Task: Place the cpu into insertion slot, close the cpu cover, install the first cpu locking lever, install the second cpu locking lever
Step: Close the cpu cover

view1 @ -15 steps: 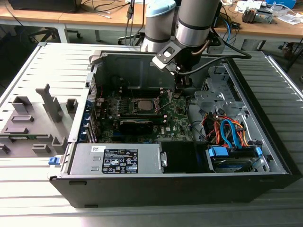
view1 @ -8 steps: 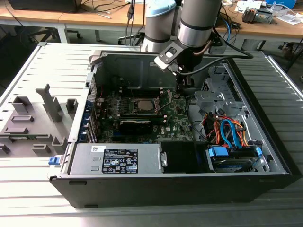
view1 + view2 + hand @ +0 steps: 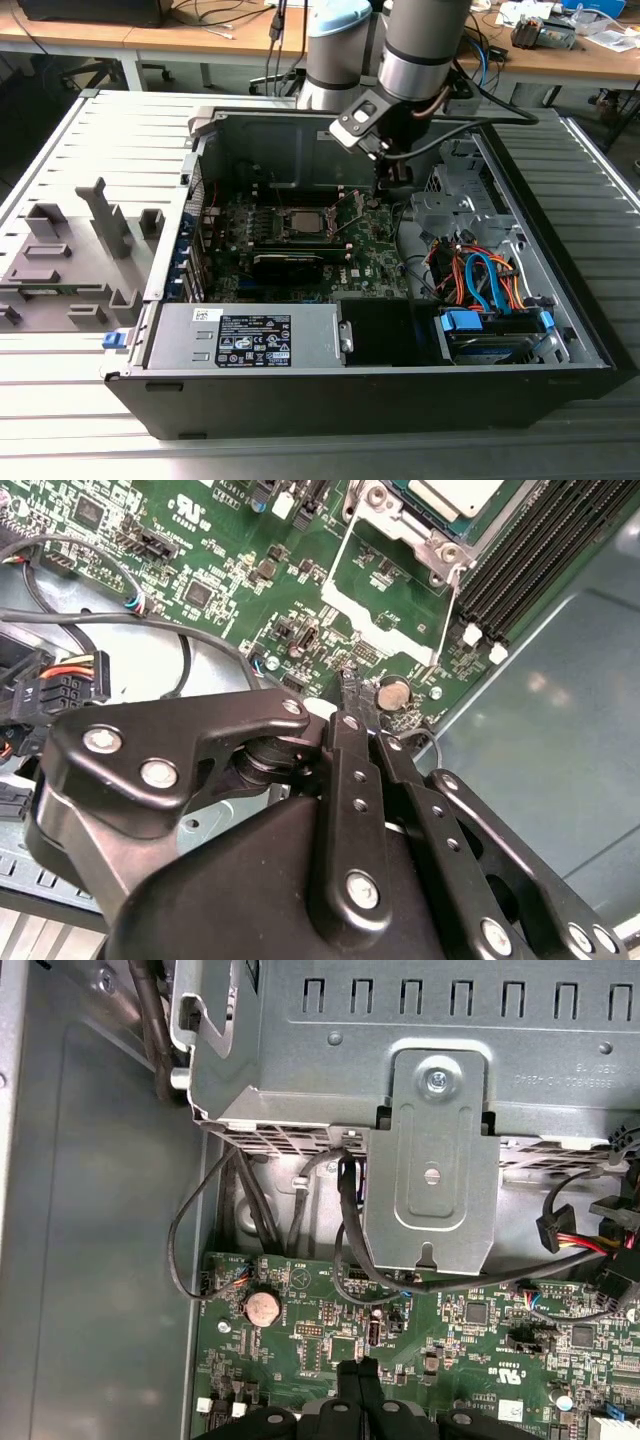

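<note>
The cpu (image 3: 455,494) lies in its socket on the green motherboard, its silver-grey top showing; in the exterior view the cpu (image 3: 303,222) is at the board's middle. The cpu cover (image 3: 385,605) is swung open beside the socket, with green board showing through its window, and a thin wire locking lever (image 3: 452,610) stands along its edge. My gripper (image 3: 350,692) hovers just past the open cover, near a coin cell (image 3: 396,693). Its fingers are pressed together with nothing between them. In the first wrist view the gripper (image 3: 358,1370) points at the board's edge. In the exterior view the gripper (image 3: 392,190) hangs on the exterior view's right of the socket.
A grey metal drive cage (image 3: 430,1110) with loose black cables (image 3: 345,1210) rises close to the gripper. Memory slots (image 3: 540,550) run beside the socket. A black card (image 3: 288,262) lies in front of it. The power supply (image 3: 245,335) and coloured cables (image 3: 480,280) fill the case's front.
</note>
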Robot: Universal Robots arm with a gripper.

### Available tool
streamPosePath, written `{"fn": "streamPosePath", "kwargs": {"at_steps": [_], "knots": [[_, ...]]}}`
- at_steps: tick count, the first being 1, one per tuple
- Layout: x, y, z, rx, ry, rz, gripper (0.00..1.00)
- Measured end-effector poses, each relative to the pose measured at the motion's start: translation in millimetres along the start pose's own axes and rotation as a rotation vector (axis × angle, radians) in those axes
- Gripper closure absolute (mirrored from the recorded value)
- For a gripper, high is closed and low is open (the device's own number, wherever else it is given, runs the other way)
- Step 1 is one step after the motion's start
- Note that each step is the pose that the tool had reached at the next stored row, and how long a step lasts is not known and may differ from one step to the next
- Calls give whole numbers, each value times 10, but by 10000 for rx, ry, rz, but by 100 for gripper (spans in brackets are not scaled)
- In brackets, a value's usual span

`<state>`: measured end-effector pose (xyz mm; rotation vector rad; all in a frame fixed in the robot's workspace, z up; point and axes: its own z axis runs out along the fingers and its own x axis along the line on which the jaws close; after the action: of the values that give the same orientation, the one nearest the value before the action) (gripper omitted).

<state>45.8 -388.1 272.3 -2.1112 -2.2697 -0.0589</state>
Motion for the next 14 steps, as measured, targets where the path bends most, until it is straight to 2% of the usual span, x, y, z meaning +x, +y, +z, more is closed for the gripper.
{"fn": "streamPosePath", "kwargs": {"at_steps": [14], "knots": [[-6,15,93,0,0,-1,89]]}}
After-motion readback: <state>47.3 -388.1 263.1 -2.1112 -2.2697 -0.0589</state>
